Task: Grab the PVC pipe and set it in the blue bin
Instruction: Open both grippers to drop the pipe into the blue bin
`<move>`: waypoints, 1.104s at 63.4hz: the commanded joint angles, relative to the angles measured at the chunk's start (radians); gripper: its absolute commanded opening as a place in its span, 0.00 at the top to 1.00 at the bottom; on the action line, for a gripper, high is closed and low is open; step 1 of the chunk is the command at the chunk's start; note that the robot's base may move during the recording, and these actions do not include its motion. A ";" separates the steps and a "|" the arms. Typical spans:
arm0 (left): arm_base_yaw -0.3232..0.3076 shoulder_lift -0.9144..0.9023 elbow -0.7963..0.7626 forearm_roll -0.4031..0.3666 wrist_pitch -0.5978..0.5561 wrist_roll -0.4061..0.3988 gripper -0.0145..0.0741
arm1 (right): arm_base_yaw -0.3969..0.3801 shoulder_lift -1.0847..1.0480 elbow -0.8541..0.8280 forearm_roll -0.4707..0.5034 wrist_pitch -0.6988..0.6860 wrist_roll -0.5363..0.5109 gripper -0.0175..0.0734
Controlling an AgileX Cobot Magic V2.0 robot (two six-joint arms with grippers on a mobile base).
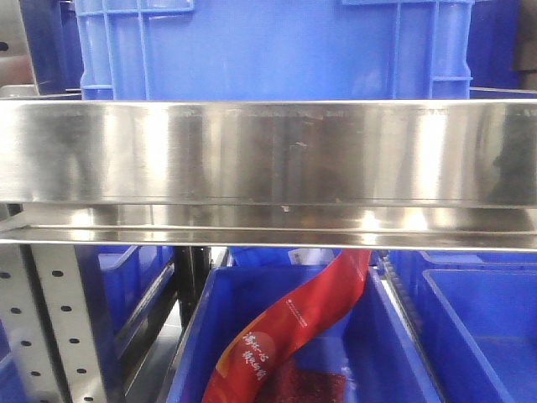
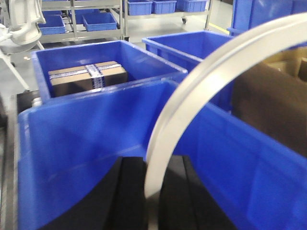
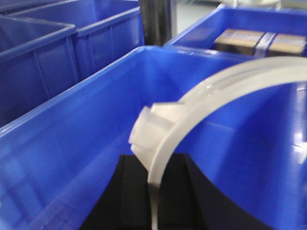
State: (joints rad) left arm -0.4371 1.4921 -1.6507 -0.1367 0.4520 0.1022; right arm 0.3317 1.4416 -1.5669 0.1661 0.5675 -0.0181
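Observation:
A white, curved PVC pipe (image 2: 201, 81) arcs from the bottom middle up to the right in the left wrist view. My left gripper (image 2: 153, 163) is shut on its lower end, inside the walls of a blue bin (image 2: 86, 143). In the right wrist view the PVC pipe (image 3: 216, 93) bends the same way, with a white fitting (image 3: 148, 129) at its end. My right gripper (image 3: 153, 160) is shut on it just below that fitting, over the blue bin (image 3: 72, 143). The front view shows neither pipe nor grippers.
A taped cardboard box (image 2: 88, 76) lies in the bin behind, and brown cardboard (image 2: 268, 105) fills the right. More blue bins (image 3: 43, 52) stand alongside. In the front view a steel shelf rail (image 1: 268, 151) crosses, with a red package (image 1: 294, 327) in a lower bin (image 1: 201, 336).

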 commanded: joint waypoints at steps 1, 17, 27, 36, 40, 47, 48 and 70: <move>-0.003 0.051 -0.035 -0.018 -0.067 -0.008 0.96 | 0.000 0.053 -0.047 0.008 -0.005 -0.010 0.99; -0.003 0.133 -0.047 -0.018 -0.073 -0.008 0.96 | 0.000 0.123 -0.077 0.010 -0.003 -0.010 0.94; -0.003 0.140 -0.047 -0.018 -0.066 -0.008 0.83 | 0.000 0.125 -0.077 0.010 -0.004 -0.010 0.66; -0.003 0.140 -0.047 -0.018 -0.066 -0.008 0.57 | 0.000 0.125 -0.077 0.010 -0.006 -0.010 0.46; -0.003 0.140 -0.047 -0.018 -0.066 -0.008 0.50 | 0.000 0.125 -0.077 0.010 -0.006 -0.010 0.43; -0.003 0.140 -0.047 -0.018 -0.066 -0.008 0.44 | 0.000 0.125 -0.077 0.010 -0.002 -0.010 0.43; -0.003 0.140 -0.047 -0.018 -0.066 -0.008 0.44 | 0.000 0.125 -0.077 0.010 -0.002 -0.010 0.43; -0.005 0.084 -0.047 -0.019 -0.040 -0.008 0.62 | 0.000 0.088 -0.102 0.040 0.050 -0.010 0.58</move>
State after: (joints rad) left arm -0.4371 1.6187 -1.6895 -0.1459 0.4164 0.1022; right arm 0.3317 1.5573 -1.6528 0.2000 0.6192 -0.0201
